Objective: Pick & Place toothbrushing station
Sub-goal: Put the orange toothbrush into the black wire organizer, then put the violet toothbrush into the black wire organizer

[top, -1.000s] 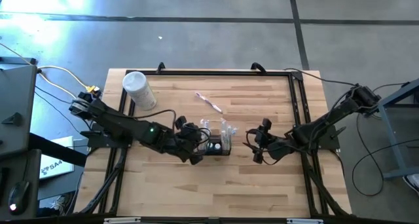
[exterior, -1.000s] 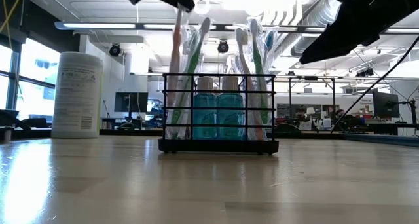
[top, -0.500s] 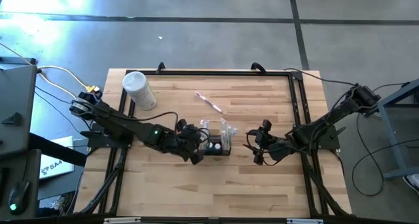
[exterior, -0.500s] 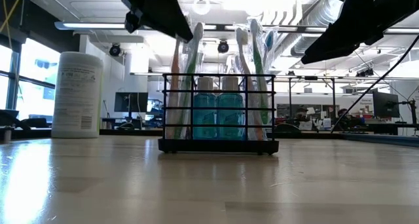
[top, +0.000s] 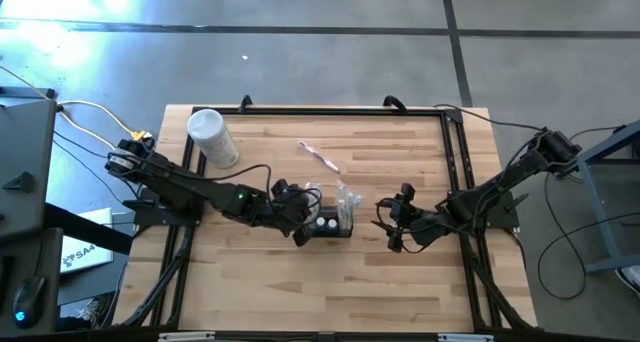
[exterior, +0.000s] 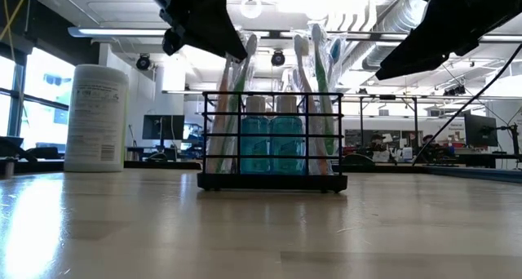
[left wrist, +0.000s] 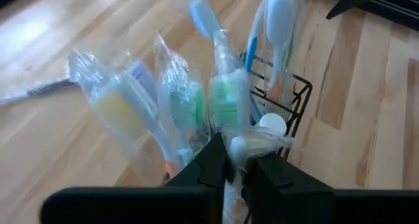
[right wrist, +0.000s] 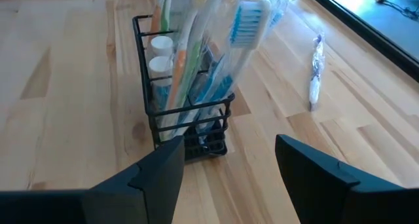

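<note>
Now the left end effector (left wrist: 226, 160) pinches a wrapped toothbrush (left wrist: 230, 119) over the holder box (top: 334, 222), mid-frame; right end effector (top: 393, 225) spread.

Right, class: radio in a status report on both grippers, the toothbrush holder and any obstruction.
Left gripper pinching a wrapped toothbrush above the black holder. Right gripper open, waiting beside it. One wrapped toothbrush loose on the table; white canister well clear.

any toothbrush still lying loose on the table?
Yes, one wrapped toothbrush lies flat on the table, apart from the holder box.
</note>
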